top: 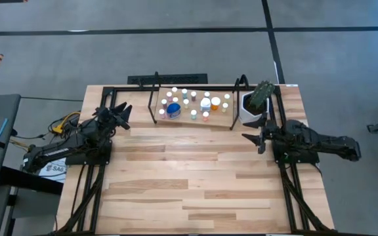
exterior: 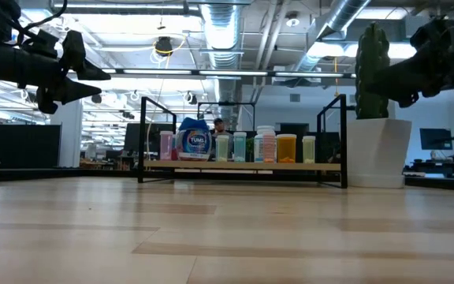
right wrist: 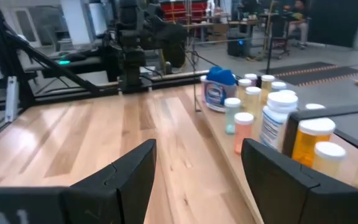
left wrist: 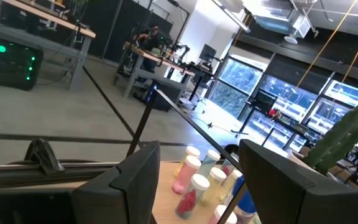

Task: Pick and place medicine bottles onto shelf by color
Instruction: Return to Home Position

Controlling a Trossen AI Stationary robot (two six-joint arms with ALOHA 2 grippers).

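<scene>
- One shelf (exterior: 243, 166) stands at the middle of the worktop's (top: 195, 190) far edge, and every bottle is on it.
- It carries one large blue bottle (top: 173, 109) near its left end and roughly fifteen small medicine bottles (top: 193, 113); the exact count is unclear.
- One white plant pot (top: 248, 108) sits just beside the shelf's right end.
- The left gripper (top: 125, 115) hovers near the left edge, fingers spread wide, empty.
- The right gripper (top: 251, 130) hovers near the right edge, also wide open and empty.
</scene>
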